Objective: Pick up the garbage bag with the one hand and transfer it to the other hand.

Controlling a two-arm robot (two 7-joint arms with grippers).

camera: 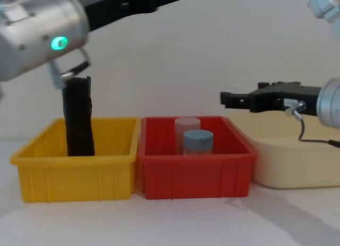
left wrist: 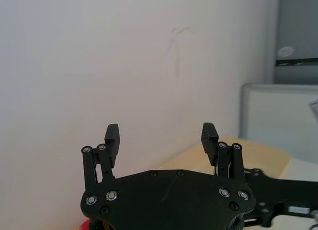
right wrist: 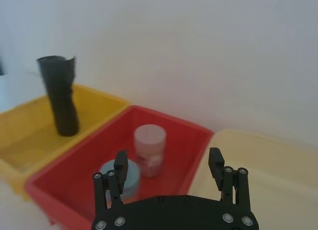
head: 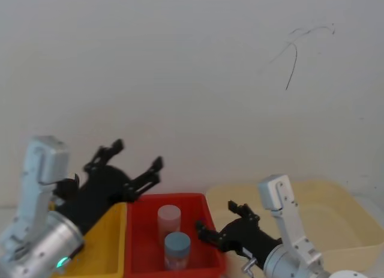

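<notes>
- Left gripper (head: 138,155) hung high over the yellow bin (camera: 74,177), angled toward the far wall and the right. Its fingers were spread wide with nothing between them.
- Right gripper (right wrist: 168,160) hovered above the right part of the red bin (camera: 194,177), pointing left. Its fingers were also spread apart and empty.
- The garbage bag (camera: 79,118) stood upright in the yellow bin, below the left arm and clear of both grippers.
- Inside the red bin stood a pale jar (right wrist: 150,150), with a blue-lidded jar (head: 177,248) just nearer, the two close together.
- The yellow bin sat just left of the red bin.
- A cream tub (camera: 292,166) sat just right of the red bin.
</notes>
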